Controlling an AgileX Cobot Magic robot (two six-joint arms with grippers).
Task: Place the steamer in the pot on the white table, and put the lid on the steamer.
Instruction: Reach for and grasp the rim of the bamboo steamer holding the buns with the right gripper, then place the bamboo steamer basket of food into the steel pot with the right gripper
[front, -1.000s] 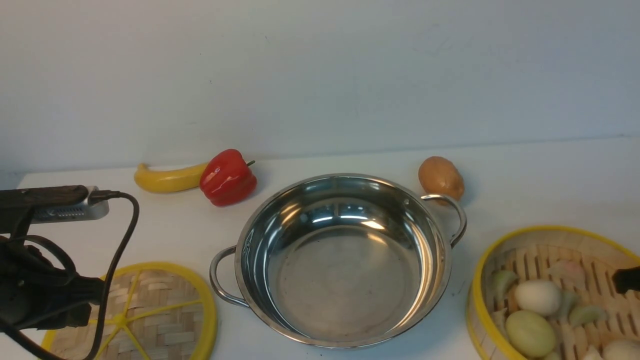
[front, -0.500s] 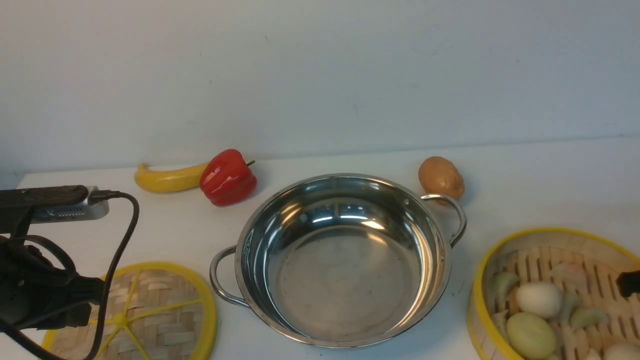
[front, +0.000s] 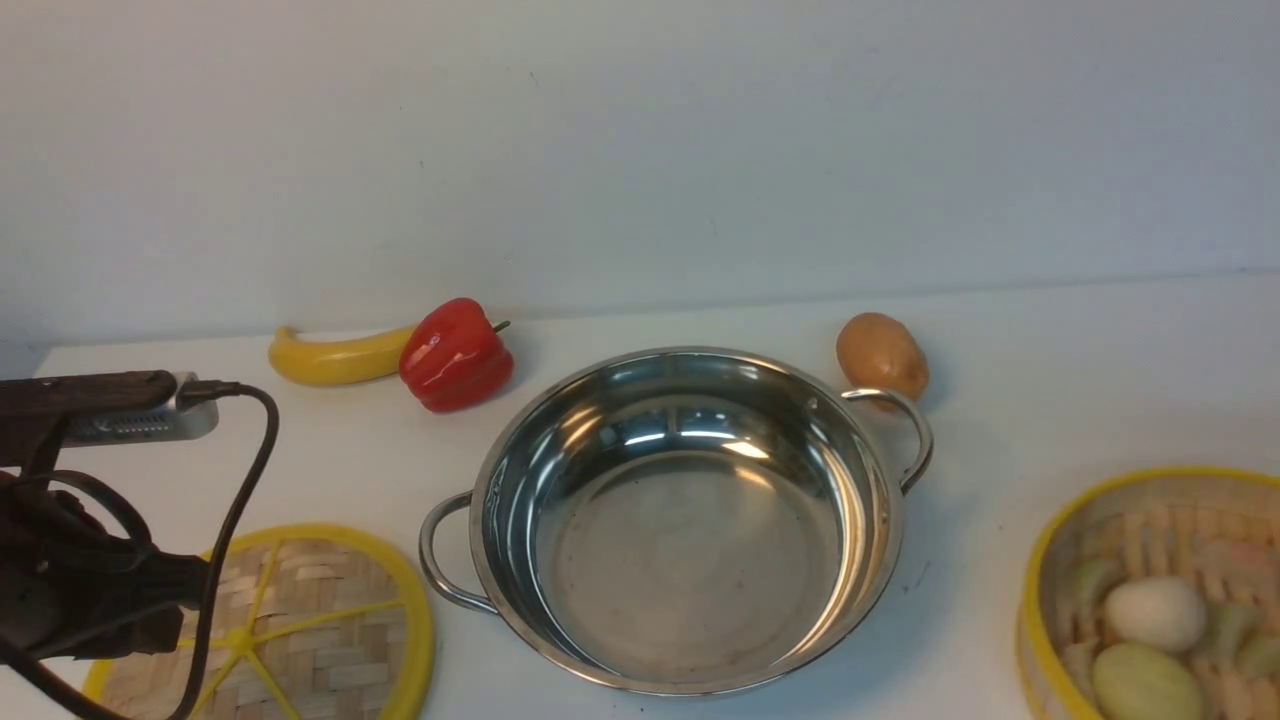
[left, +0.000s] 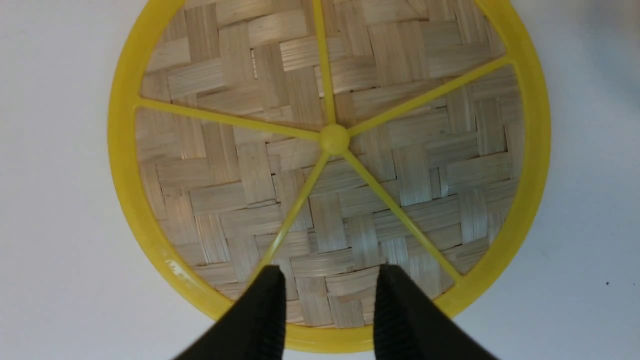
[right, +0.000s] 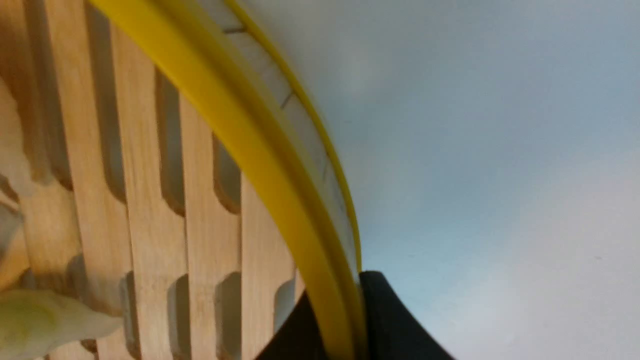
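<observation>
The steamer (front: 1150, 535), a bamboo basket with a yellow rim holding pale buns and dumplings, stands at the front right of the white table (front: 1050, 400), partly cut off by the frame edge. My right gripper (right: 342, 305) is shut on its yellow rim (right: 240, 135), one finger inside the wall and one outside; it does not show in the front view. The shiny pot (front: 690, 560) sits empty mid-table. The woven lid (front: 300, 620) lies flat at the front left. My left gripper (left: 330, 280) hangs open just above the lid (left: 330, 140), with nothing between its fingers.
A banana (front: 335, 358) and a red pepper (front: 455, 355) lie behind the pot on the left, a brown potato (front: 880, 355) by its far handle. My left arm's dark body and cable (front: 230, 480) stand over the table's left edge.
The right gripper has closed on the steamer's rim. The steamer has shifted to the right in the front view, and the dark fingertip no longer shows there. The left arm has not moved.
</observation>
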